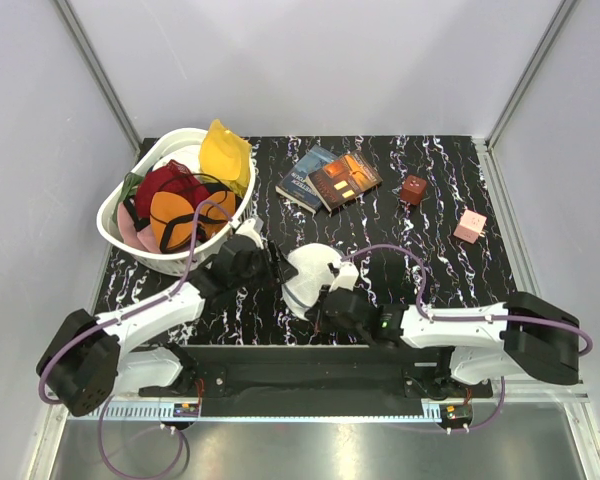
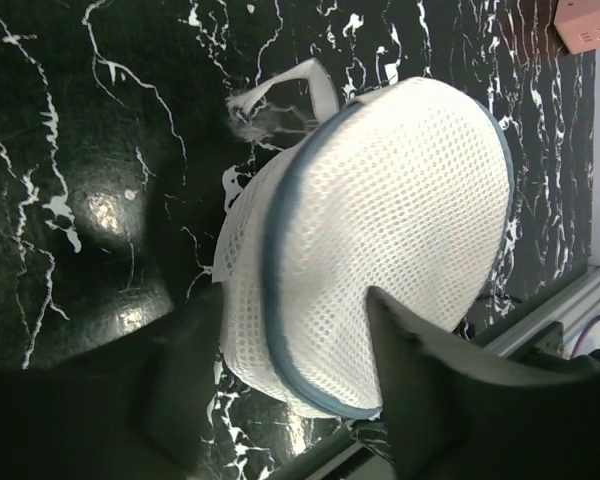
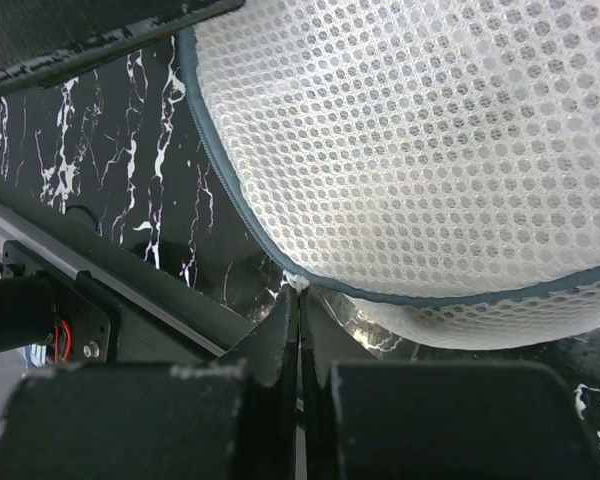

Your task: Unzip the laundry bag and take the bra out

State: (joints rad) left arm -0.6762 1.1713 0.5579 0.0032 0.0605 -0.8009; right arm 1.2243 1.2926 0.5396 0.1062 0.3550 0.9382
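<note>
The laundry bag (image 1: 310,272), a white mesh dome with a grey-blue zip seam, lies on the black marbled table between both arms. It fills part of the left wrist view (image 2: 400,200) and of the right wrist view (image 3: 430,150). My left gripper (image 1: 278,272) is open; its dark fingers (image 2: 430,390) straddle the bag's lower edge around the seam (image 2: 290,305). My right gripper (image 1: 318,300) is shut at the bag's near rim, pinching a small white tab on the zip seam (image 3: 300,290). The bra is hidden.
A white slotted basket (image 1: 115,235) with red, yellow and orange clothing stands at the back left, just beyond the left arm. Two books (image 1: 330,180), a dark red cube (image 1: 412,189) and a pink cube (image 1: 469,226) lie further back. The table's metal front rail (image 3: 130,290) runs close below the bag.
</note>
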